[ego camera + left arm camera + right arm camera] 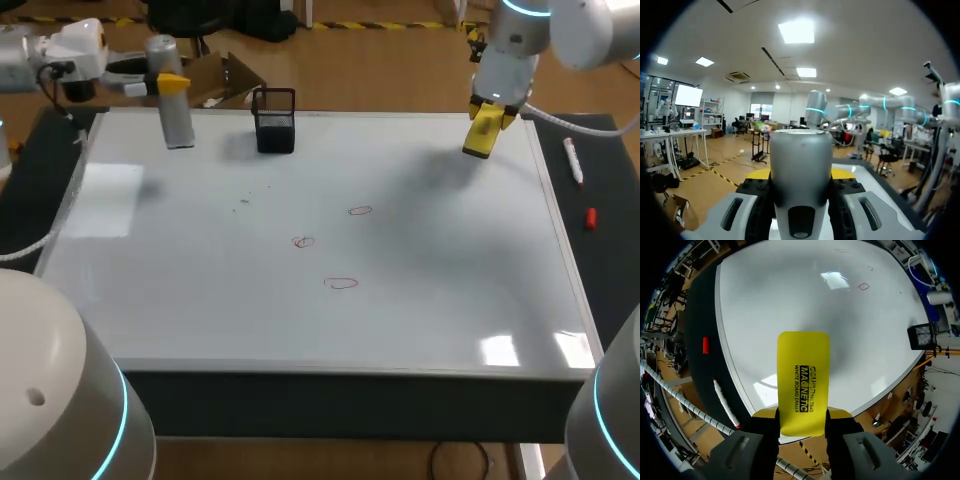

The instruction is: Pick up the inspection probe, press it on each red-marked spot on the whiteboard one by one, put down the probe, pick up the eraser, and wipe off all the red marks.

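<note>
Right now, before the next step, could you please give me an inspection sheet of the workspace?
Surface: whiteboard carrying three red marks, none wiped; faint dark specks.
Job's things: probe upright over the board's far left corner; eraser held above its far right corner.
Clutter: black mesh holder at the board's far edge; white marker and red cap on the dark table right of the board.
Grippers: left gripper shut on the probe; right gripper shut on the eraser.
Cables: white cable trailing from the right arm.
Surroundings: cardboard box and black chair on the floor beyond the board.
</note>
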`<state>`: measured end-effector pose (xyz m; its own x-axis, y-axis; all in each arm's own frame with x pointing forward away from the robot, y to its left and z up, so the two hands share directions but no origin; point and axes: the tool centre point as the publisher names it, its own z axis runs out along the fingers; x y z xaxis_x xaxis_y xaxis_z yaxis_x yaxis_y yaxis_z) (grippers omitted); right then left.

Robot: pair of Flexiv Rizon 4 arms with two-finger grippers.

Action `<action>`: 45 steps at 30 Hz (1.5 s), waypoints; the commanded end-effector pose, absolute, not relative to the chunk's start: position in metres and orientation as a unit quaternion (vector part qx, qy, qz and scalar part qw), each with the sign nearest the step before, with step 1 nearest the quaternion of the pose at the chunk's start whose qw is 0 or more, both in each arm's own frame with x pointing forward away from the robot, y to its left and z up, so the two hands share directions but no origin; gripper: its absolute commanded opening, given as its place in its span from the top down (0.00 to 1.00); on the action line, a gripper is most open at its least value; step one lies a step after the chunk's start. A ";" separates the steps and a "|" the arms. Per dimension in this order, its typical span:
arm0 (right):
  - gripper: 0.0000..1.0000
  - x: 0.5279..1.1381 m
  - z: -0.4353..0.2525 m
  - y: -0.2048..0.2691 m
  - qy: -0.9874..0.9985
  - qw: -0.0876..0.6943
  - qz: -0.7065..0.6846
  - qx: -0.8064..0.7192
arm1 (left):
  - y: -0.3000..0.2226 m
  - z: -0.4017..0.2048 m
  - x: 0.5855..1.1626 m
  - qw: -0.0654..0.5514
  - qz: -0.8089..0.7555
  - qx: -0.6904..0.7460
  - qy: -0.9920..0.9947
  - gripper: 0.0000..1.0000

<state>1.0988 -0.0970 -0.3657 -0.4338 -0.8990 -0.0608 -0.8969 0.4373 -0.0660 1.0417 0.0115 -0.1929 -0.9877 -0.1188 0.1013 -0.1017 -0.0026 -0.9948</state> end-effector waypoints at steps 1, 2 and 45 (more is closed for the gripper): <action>1.00 1.099 -0.365 -0.097 0.846 0.042 -0.013 -0.531 | -0.017 -0.187 1.035 -0.008 -0.709 -0.067 0.702 1.00; 1.00 1.099 -0.365 -0.097 0.846 0.042 -0.013 -0.531 | -0.024 -0.186 1.032 -0.014 -0.709 -0.062 0.703 1.00; 1.00 1.099 -0.365 -0.097 0.846 0.042 -0.013 -0.531 | -0.170 -0.226 0.900 -0.213 -0.716 0.137 0.650 1.00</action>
<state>1.0987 -0.0970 -0.3656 -0.4337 -0.8990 -0.0610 -0.8969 0.4372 -0.0661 0.8949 -0.1640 -0.2205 -0.8973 0.4335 0.0833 -0.1203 -0.0586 -0.9910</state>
